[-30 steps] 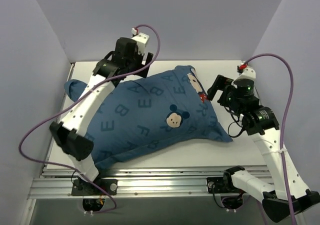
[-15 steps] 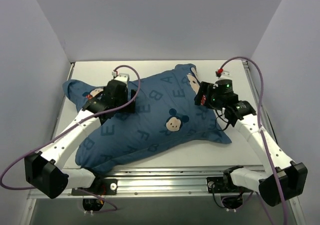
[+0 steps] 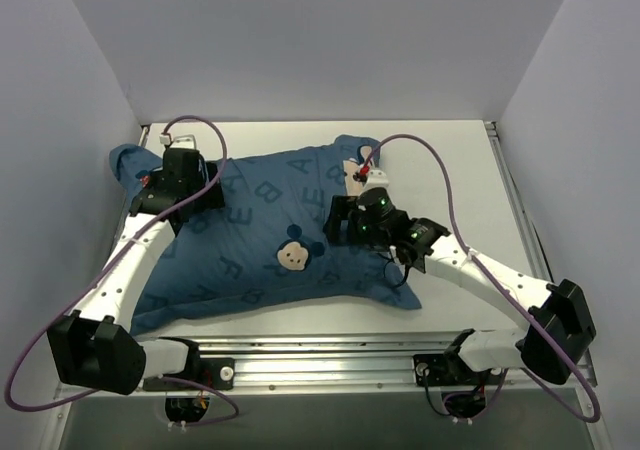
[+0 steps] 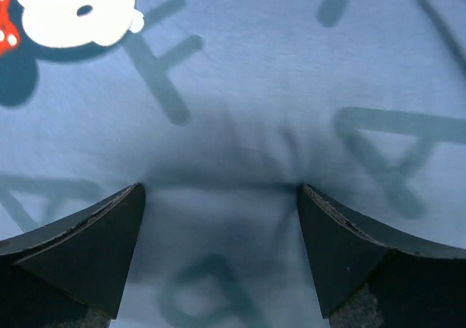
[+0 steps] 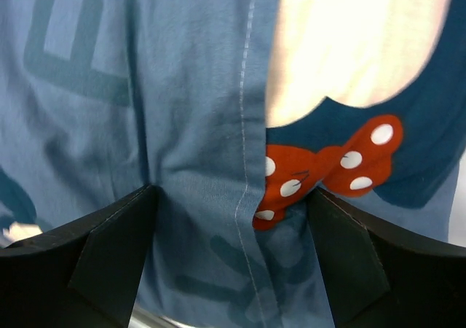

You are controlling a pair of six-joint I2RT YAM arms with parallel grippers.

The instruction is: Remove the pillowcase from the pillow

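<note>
The dark-blue pillowcase (image 3: 250, 245), printed with letters and mouse faces, lies plump across the table. The pillow is hidden inside it. My left gripper (image 3: 190, 202) presses down on the case's far left part. In the left wrist view the left gripper (image 4: 218, 189) is open, its tips dimpling the pillowcase (image 4: 240, 87). My right gripper (image 3: 340, 225) sits on the case's right part. In the right wrist view the right gripper (image 5: 231, 191) is open wide. Its tips dig into the pillowcase (image 5: 182, 87) on either side of a stitched hem (image 5: 244, 124) and a red spotted bow (image 5: 342, 160).
The white table (image 3: 450, 160) is walled at the back and on both sides. A metal rail (image 3: 320, 355) runs along its near edge. Purple cables (image 3: 410, 145) loop above both arms. A mouse face print (image 3: 293, 257) lies mid-case.
Both arms have swung left and come down onto the pillowcase. The whole case has slid left. The right jaws have narrowed a little around the hem.
</note>
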